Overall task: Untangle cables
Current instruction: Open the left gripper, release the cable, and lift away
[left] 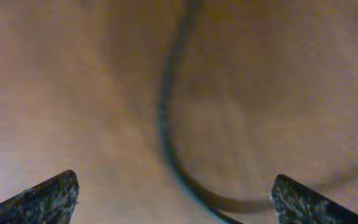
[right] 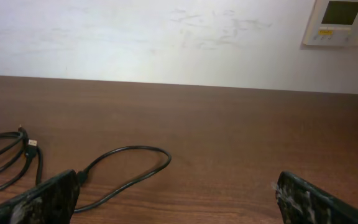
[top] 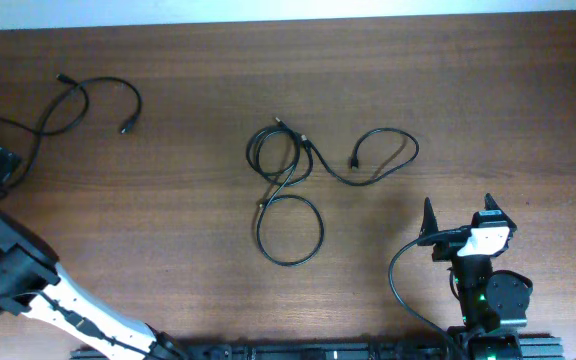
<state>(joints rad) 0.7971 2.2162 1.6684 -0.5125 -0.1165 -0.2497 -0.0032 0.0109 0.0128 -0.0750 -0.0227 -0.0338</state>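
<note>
Cables (top: pixel 286 180) are thin, limp, light (prob. slippery); I'd pinch near a plug (top: pixel 354 163). Left gripper (left: pixel 176 196) & right gripper (right: pixel 178 194) both spread.

Brown wooden table (right: pixel 229 130), white wall (right: pixel 135 37), wall panel (right: pixel 344 22).

left wrist: cable (left: pixel 163 118) blurred | right wrist: cables (right: pixel 32 147) cut by left edge | wall panel (right: pixel 344 22) cropped
</note>
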